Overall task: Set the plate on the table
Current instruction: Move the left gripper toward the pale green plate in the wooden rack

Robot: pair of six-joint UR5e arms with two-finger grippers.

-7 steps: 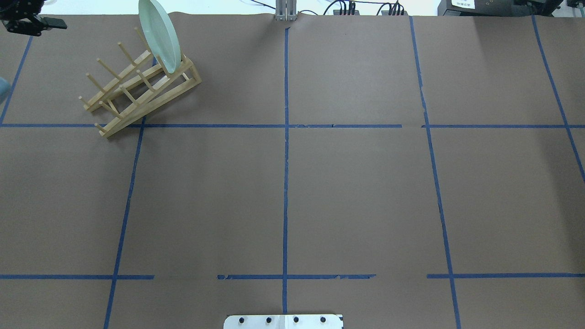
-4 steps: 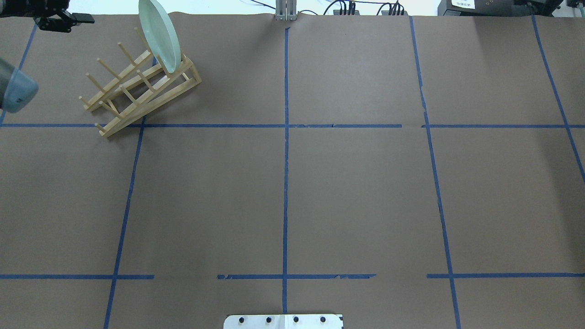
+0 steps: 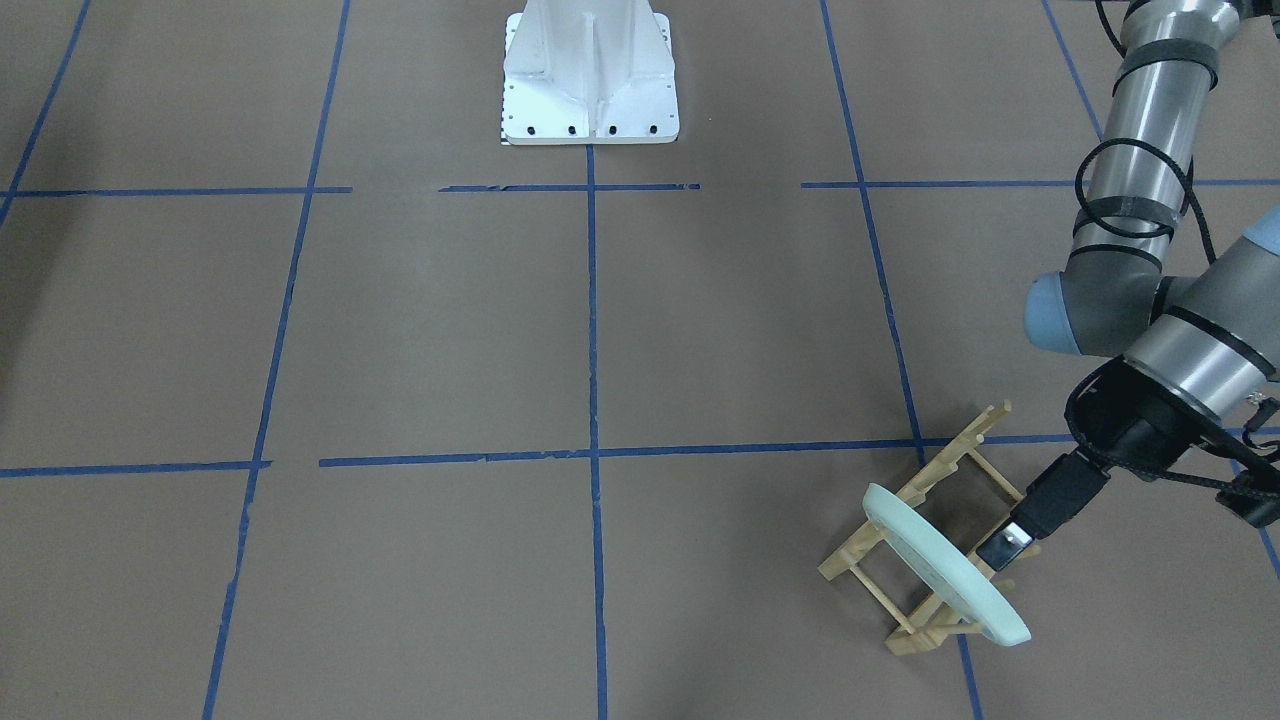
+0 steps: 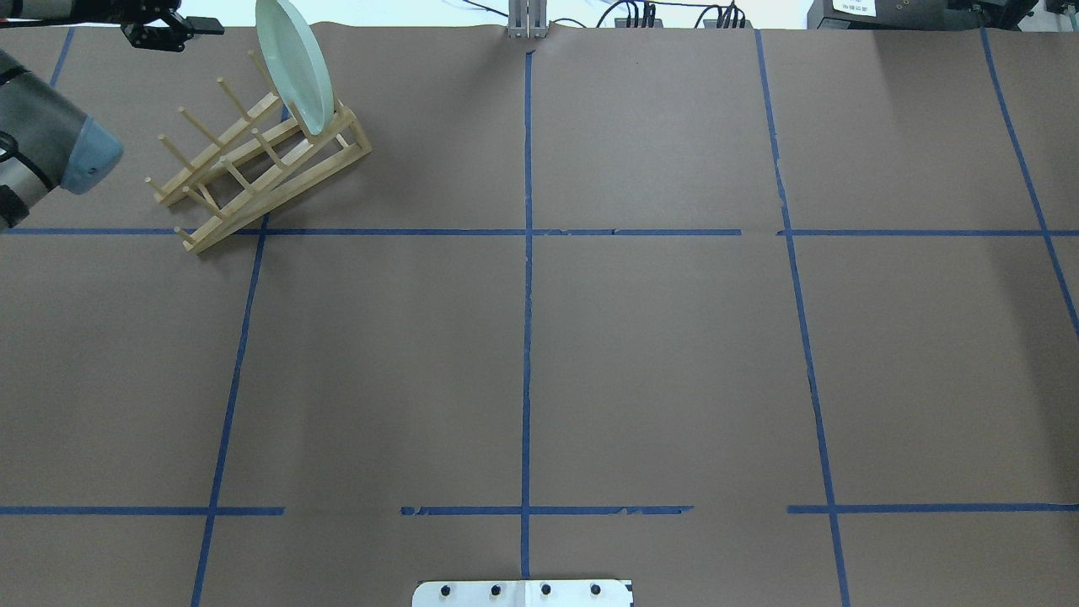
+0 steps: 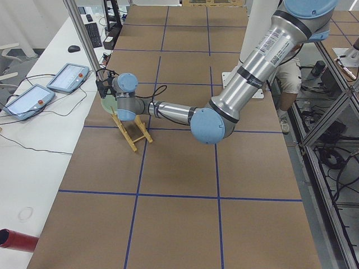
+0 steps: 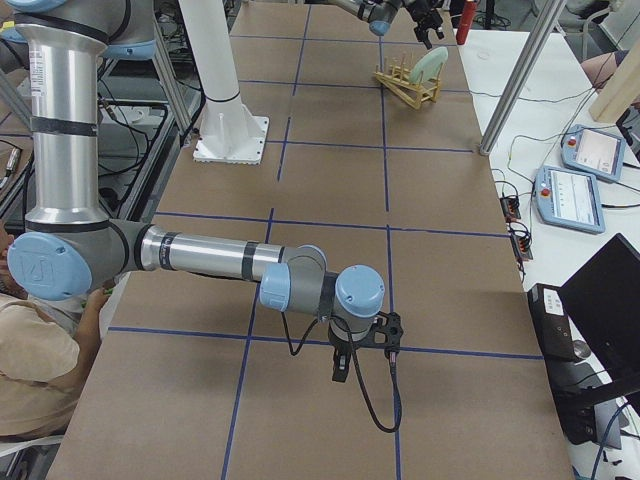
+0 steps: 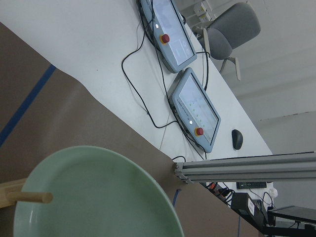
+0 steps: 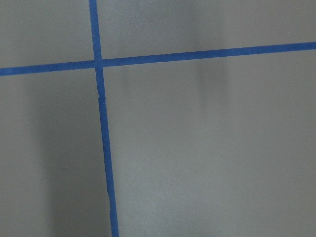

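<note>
The pale mint-green plate (image 4: 295, 63) stands on edge in the far slot of the wooden peg rack (image 4: 253, 156), at the far left of the table (image 4: 657, 354). It also shows in the front-facing view (image 3: 945, 565) and fills the bottom of the left wrist view (image 7: 94, 197). My left gripper (image 4: 209, 25) is just left of the plate's upper rim, apart from it. It looks open and empty, and one fingertip (image 3: 1003, 550) is close behind the plate. My right gripper (image 6: 345, 365) hovers low over bare table far from the plate; I cannot tell whether it is open or shut.
The white robot base (image 3: 590, 75) stands at the near middle edge. The left arm's elbow (image 4: 59, 156) hangs over the table left of the rack. Beyond the far edge, a white bench holds two teach pendants (image 7: 190, 106) and cables.
My left gripper has moved right along the far edge, from the corner up to the plate's rim. The left elbow has swung into view. Plate and rack have not moved.
</note>
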